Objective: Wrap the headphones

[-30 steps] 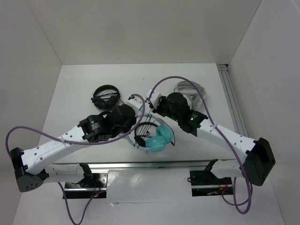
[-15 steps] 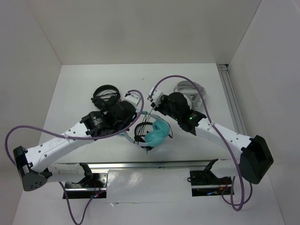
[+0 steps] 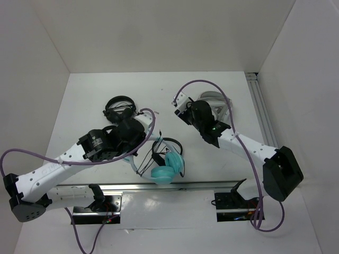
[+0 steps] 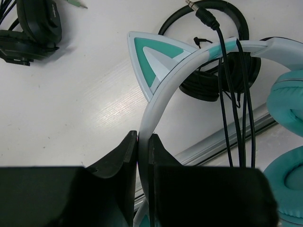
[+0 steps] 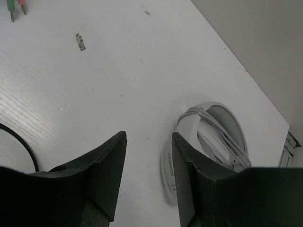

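Observation:
The headphones (image 3: pixel 165 168) have teal ear cups and are held up above the table near its front edge. In the left wrist view the pale headband (image 4: pixel 163 97) with a pointed cat ear (image 4: pixel 150 59) runs into my left gripper (image 4: pixel 143 138), which is shut on it. The thin black cable (image 4: pixel 231 99) crosses the headband in a few strands, and its jack plug (image 4: pixel 204 15) hangs free. In the top view my left gripper (image 3: pixel 137 154) is at the headband's left side. My right gripper (image 3: pixel 180 101) is open and empty (image 5: pixel 149 138), apart from the headphones, over bare table.
Small black headphones (image 3: pixel 119 108) lie at the back left (image 4: pixel 33 28). Grey-white headphones (image 3: pixel 214 100) with wound cable lie beside the right gripper (image 5: pixel 215 137). A dark loop (image 4: pixel 213 71) lies under the headband. A metal rail (image 3: pixel 175 186) runs along the near edge.
My left gripper has drawn the teal headphones toward the near edge and slightly left. My right gripper has moved away from them toward the back right.

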`<state>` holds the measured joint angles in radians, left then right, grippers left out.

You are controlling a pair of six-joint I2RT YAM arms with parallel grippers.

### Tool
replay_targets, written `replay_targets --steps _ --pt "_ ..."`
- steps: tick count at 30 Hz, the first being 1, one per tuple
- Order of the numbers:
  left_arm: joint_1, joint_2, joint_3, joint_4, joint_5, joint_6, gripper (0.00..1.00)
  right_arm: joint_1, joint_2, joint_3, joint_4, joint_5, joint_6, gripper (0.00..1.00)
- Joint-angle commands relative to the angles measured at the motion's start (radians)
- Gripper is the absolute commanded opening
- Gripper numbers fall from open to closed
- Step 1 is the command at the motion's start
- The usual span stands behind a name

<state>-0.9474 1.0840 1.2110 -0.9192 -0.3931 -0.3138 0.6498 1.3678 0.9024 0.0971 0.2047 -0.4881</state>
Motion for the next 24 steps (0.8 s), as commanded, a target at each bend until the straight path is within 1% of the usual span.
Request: replay_targets --steps 1,5,7,9,10,11,13,14,16,18,19,22,23,24 --pt "0.002 -0.012 0.047 0.033 0.039 -0.005 0.0 -0.001 0.002 0.035 0.069 0.038 0.014 0.51" --pt "0.002 0.019 0.047 0.022 0.002 -0.016 0.0 -0.01 0.002 0.035 0.069 0.052 0.025 0.51" --pt "0.002 0.033 0.047 -0.001 -0.035 -0.025 0.0 -0.021 -0.007 0.035 0.087 0.067 0.045 0.54" --pt "0.002 0.057 0.047 -0.012 -0.076 -0.034 0.0 -0.03 -0.007 0.044 0.096 0.097 0.075 0.57" --pt "0.002 0.074 0.047 -0.012 -0.085 -0.047 0.0 -0.03 -0.016 0.056 0.086 0.098 0.118 0.6" --pt "0.002 0.083 0.047 -0.012 -0.085 -0.047 0.0 -0.041 -0.016 0.069 0.085 0.098 0.143 0.66" --pt "0.002 0.099 0.056 -0.012 -0.099 -0.059 0.0 -0.052 -0.025 0.119 0.032 0.11 0.207 0.67" --pt "0.013 0.112 0.07 -0.012 -0.099 -0.059 0.0 -0.052 -0.026 0.141 0.012 0.133 0.229 0.69" --pt "0.039 0.113 0.091 0.016 -0.077 -0.059 0.0 -0.052 -0.051 0.2 -0.034 0.142 0.269 0.88" --pt "0.08 0.113 0.105 0.045 -0.046 -0.059 0.0 -0.052 -0.071 0.23 -0.103 0.142 0.315 0.99" --pt "0.097 0.113 0.117 0.075 -0.011 -0.059 0.0 -0.052 -0.1 0.239 -0.12 0.142 0.33 0.99" --pt "0.159 0.145 0.137 0.129 0.028 -0.05 0.0 -0.052 -0.153 0.25 -0.181 0.151 0.397 0.99" --pt "0.176 0.157 0.137 0.166 0.037 -0.05 0.0 -0.052 -0.192 0.25 -0.206 0.142 0.433 0.99" --pt "0.214 0.171 0.137 0.186 0.049 -0.059 0.0 -0.052 -0.212 0.25 -0.215 0.154 0.456 0.99"
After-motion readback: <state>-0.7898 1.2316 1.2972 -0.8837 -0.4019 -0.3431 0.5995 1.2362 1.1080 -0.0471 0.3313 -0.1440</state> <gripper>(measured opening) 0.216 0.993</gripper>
